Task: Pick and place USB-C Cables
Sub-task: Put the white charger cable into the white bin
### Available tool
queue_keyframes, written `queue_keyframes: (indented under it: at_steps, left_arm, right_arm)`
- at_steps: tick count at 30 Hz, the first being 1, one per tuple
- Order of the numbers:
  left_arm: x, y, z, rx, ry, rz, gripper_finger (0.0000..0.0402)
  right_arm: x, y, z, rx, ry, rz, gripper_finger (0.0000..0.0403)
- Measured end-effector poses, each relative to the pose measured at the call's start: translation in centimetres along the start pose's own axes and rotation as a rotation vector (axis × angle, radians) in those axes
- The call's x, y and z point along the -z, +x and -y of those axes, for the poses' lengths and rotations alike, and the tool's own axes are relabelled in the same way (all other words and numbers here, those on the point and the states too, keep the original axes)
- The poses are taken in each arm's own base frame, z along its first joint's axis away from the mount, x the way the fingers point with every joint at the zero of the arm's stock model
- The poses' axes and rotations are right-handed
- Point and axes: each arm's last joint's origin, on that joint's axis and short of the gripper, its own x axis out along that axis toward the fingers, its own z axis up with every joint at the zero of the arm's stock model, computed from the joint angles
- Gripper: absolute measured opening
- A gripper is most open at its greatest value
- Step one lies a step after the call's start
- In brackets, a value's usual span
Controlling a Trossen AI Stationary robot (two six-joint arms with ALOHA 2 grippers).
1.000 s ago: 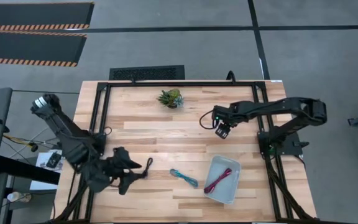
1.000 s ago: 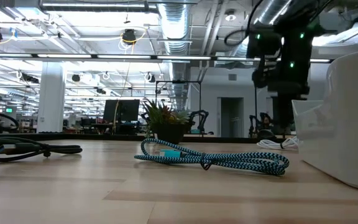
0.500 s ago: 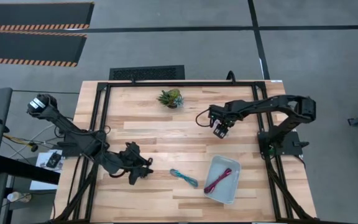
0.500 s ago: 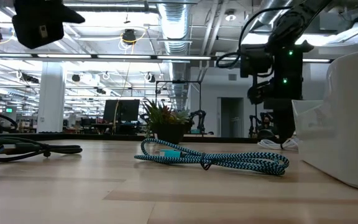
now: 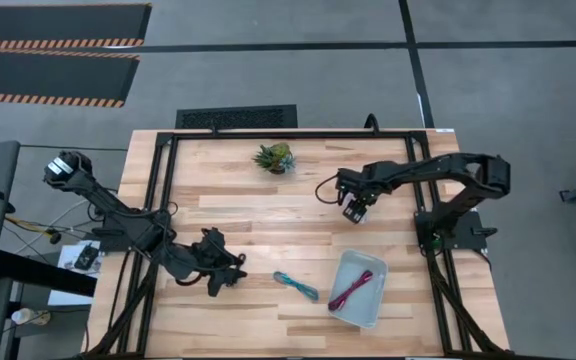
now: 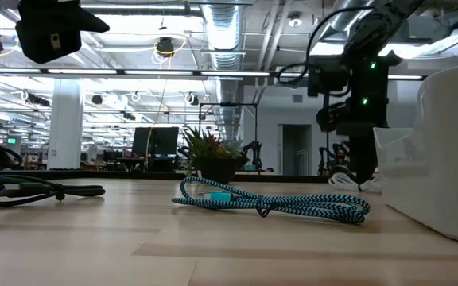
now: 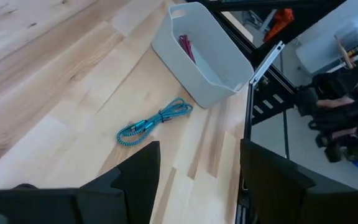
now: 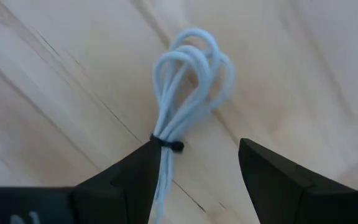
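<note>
The white cable, a tied bundle, lies on the wood between the open fingers of my right gripper, which stand on either side without touching it. In the high view my right gripper hides it; the low view shows the white cable at the gripper's foot. The teal cable lies near the table's near edge, left of the pale tray. The maroon cable lies inside the tray. The black cable rests on the table below my left gripper, which is open and raised.
A small green plant stands near the table's far edge. A black frame runs around the tabletop. Bare wood spreads between the two arms. In the left wrist view the tray and the teal cable lie ahead.
My right gripper has come down over the white cable and is still moving. My left arm has swung its gripper toward the table's right and into the low view's top; it has since kept still. No cable has moved.
</note>
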Motion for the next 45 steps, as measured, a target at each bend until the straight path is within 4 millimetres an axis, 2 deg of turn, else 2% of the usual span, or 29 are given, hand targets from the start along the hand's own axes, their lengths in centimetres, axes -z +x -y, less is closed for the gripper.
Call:
queue_keyframes:
  at_steps: [6, 10, 15, 25, 30, 34, 42, 45]
  left_arm:
    - [0.0, 0.0, 0.0, -0.01, 0.0, 0.017, 0.0206]
    - [-0.1, 0.0, 0.1, -0.001, -0.005, 0.023, 0.0206]
    - [-0.2, 0.0, 0.1, 0.018, -0.009, 0.013, 0.0206]
    - [-0.8, 0.3, -0.2, 0.004, -0.031, 0.03, 0.0206]
    - [-1.0, 0.4, -0.3, -0.003, -0.035, 0.036, 0.0206]
    - [-1.0, 0.4, -0.3, -0.007, -0.03, 0.041, 0.0206]
    - [-1.0, 0.4, -0.4, -0.018, -0.015, 0.057, 0.0206]
    - [-1.0, 0.4, -0.4, -0.019, -0.015, 0.059, 0.0206]
  right_arm:
    - [0.5, -3.0, 0.6, -0.043, 0.071, 0.114, 0.0244]
    - [0.7, -3.6, 0.4, -0.053, 0.098, 0.136, 0.0244]
    - [0.6, -2.3, -0.5, -0.037, 0.068, 0.087, 0.0244]
    - [0.2, 1.6, -1.6, 0.025, 0.014, -0.054, 0.0244]
    - [-0.2, 2.1, -1.4, -0.018, 0.015, -0.064, 0.024]
    - [-0.5, 1.9, -0.9, -0.065, 0.043, -0.057, 0.0197]
    - [-0.7, 2.1, -0.3, -0.06, 0.04, -0.063, 0.0034]
    - [-0.6, 1.8, -0.4, -0.065, 0.012, -0.049, 0.0015]
